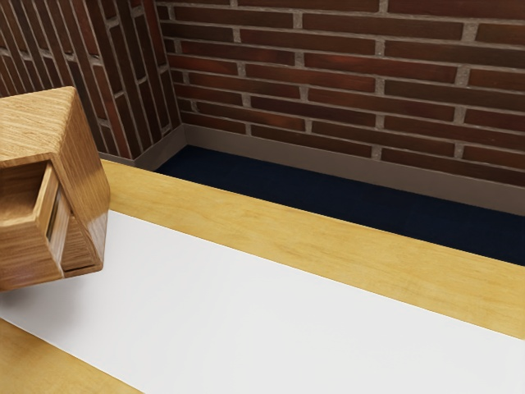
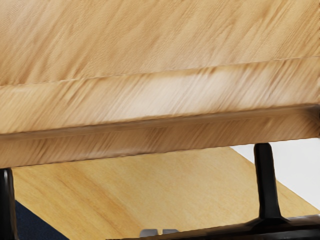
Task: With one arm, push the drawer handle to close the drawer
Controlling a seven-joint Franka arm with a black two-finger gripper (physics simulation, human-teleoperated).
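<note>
The wooden cabinet (image 1: 86, 176) stands at the exterior view's left edge, cut off by it. Its drawer (image 1: 25, 253) is pulled out, with the hollow inside visible from above. In the wrist view, wood surfaces (image 2: 160, 35) run across the upper half. A black handle (image 2: 266, 185) has two posts and a bar slanting along the lower edge. My gripper (image 2: 160, 232) shows as two small grey tips at the bottom, side by side with a narrow gap. They lie beside the bar between the posts, partly covered by it; whether they touch it I cannot tell.
A white strip (image 1: 271, 320) lies along the yellow wooden table (image 1: 328, 234). Past the table's far edge are a dark blue floor (image 1: 344, 209) and a brick wall (image 1: 328, 74).
</note>
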